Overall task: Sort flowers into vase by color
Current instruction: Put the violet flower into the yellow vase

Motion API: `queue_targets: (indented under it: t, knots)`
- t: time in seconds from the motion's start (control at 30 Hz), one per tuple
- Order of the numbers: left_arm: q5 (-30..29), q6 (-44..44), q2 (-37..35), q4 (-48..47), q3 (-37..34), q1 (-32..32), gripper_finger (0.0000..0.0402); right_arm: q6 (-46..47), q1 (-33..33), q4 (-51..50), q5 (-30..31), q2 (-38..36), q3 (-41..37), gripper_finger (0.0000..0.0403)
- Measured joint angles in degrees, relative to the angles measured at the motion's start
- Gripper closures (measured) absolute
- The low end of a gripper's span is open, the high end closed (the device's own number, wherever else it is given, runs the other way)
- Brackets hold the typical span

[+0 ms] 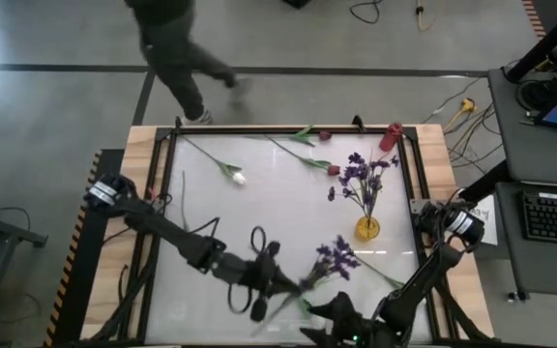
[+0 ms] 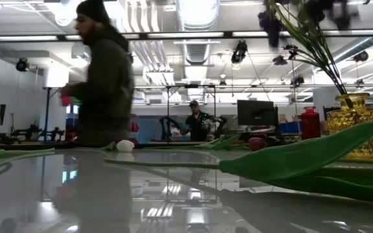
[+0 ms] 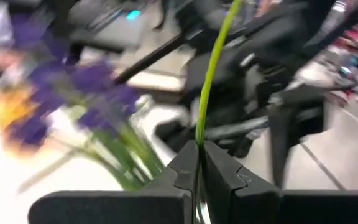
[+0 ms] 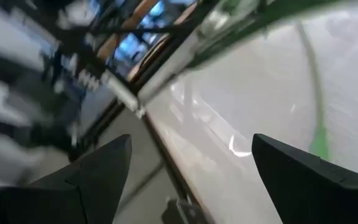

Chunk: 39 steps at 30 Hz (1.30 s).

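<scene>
so, going from the table's left edge: a white tulip (image 1: 237, 177) lies flat toward the far left corner, stem pointing at that corner, untouched. the left gripper (image 1: 277, 282) sits near the middle of the near edge, its fingers (image 3: 178, 173) pressed together on a thin green stem (image 3: 211, 74), and the purple spray (image 1: 335, 258) on that stem hangs just right of it, partly off the table surface and tilted. near the far edge, right of centre, two dark red buds (image 1: 334, 170) lie with their stems and leaves on the table, well apart from either arm. next comes the yellow vase (image 1: 367, 228) toward the right edge, upright, already holding purple flowers (image 1: 363, 176); a red vase (image 1: 391, 135) stands at the far right corner, seemingly empty. the right gripper (image 1: 339, 314) is at the near edge just right of the left one, fingers (image 4: 98, 171) spread wide with nothing between them, close under the held spray. beyond the far edge a person (image 1: 177, 48) walks past. the likely trouble: the pinch is on a thin slippery stem, so the spray could swivel or slide out on the way to the yellow vase; the two grippers are close enough to clip each other; and pushing a stem into an already full, narrow-necked vase could tip it or knock out the flowers inside.
</scene>
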Motion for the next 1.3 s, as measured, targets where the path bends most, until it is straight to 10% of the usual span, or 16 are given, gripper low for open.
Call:
queue_targets:
  t: [0.2,0.43,0.6,0.93,1.3]
  knots:
    - [-1.3,-10.9,2.3,8.0,-10.4,4.7,0.0401,20.8,-3.4,-0.3,-0.3,0.1,-4.8,0.0078]
    - [0.2,-19.4,11.2,10.5,-12.1,6.9,0.0401,20.1,-7.4,-0.3,-7.9,0.1,-5.5,0.0078]
    - [14.0,-21.1,15.6,10.9,-11.0,9.4,0.0401,23.7,-8.0,-2.0,-8.4,0.1,-5.5,0.0078]
    - [20.7,-12.7,5.9,11.0,-11.1,10.7,0.0402,30.0,-9.8,-8.9,-10.9,0.1,-3.9,0.0078]
    - [20.1,-9.3,-6.9,-25.4,-11.2,9.5,0.0388,36.0,-11.0,-14.1,-16.0,0.1,-2.7,0.0078]
